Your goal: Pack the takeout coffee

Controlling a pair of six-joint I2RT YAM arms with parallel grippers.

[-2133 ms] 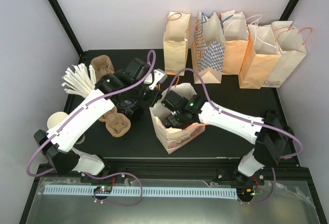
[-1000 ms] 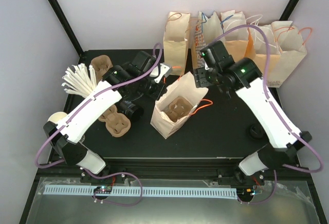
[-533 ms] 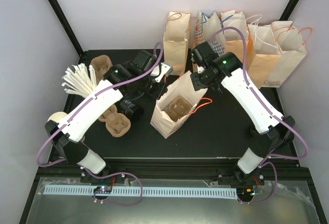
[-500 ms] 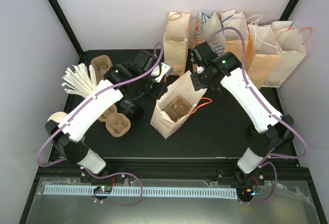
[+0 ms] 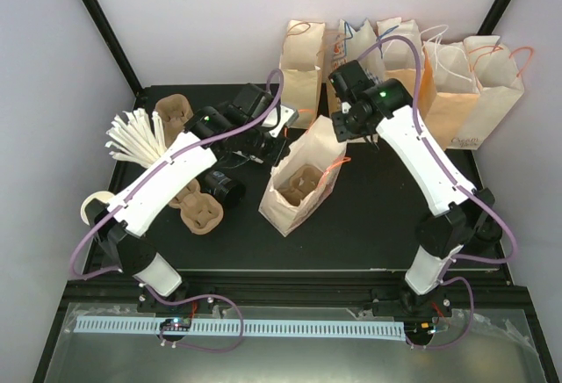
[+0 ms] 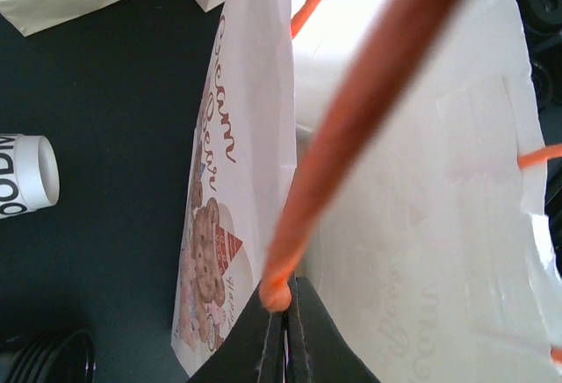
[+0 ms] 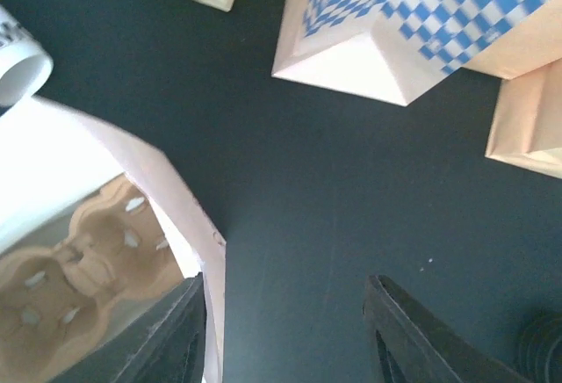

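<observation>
Right arm [image 5: 421, 155] has swung out of the paper bag [image 5: 285, 212], right gripper [image 7: 285, 286] hanging fingers-apart by its back rim, left gripper [image 6: 283, 299] clamped on the orange handle [image 6: 351, 128], so next up is probably grabbing the takeout coffee [image 6: 26, 175] lying sideways just beside the bag.

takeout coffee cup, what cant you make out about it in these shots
- Left wrist view: the frame's left edge cuts the cup, so its full lettering and other end are unseen.
- Right wrist view: only a sliver shows, cut by the left edge.
- Whether it is lidded: cannot tell.
</observation>
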